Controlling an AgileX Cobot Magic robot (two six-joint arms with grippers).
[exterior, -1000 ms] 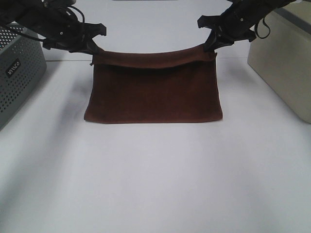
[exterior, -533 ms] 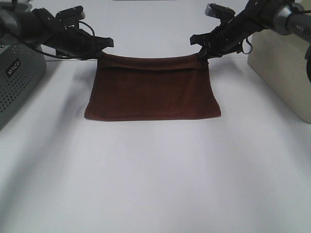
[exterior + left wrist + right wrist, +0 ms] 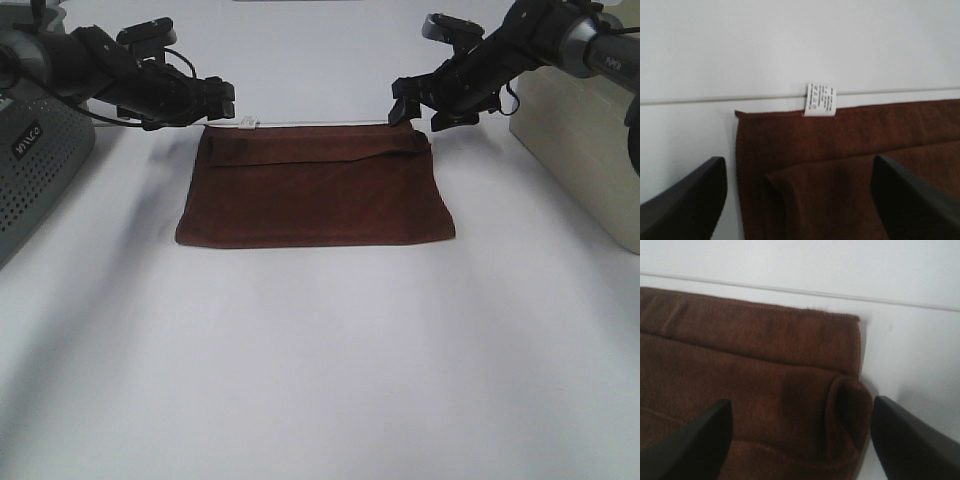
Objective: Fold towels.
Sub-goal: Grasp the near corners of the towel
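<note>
The dark reddish-brown towel (image 3: 315, 195) lies folded flat on the white table, its top layer's edge a little short of the far hem. Its white tag (image 3: 248, 123) sticks out at the far left corner and also shows in the left wrist view (image 3: 820, 99). My left gripper (image 3: 218, 100) is open and empty just beyond the far left corner; the towel (image 3: 840, 165) lies below its spread fingers (image 3: 685, 200). My right gripper (image 3: 410, 100) is open and empty just beyond the far right corner, above a small rolled fold of the towel (image 3: 765, 390).
A grey perforated box (image 3: 30, 150) stands at the left edge. A beige box (image 3: 590, 130) stands at the right edge. A thin seam (image 3: 320, 122) runs across the table just behind the towel. Bare white table lies in front.
Both grippers have opened and let go of the towel's far edge. The lifted, sagging edge has dropped flat onto the lower layer. The tag now shows.
</note>
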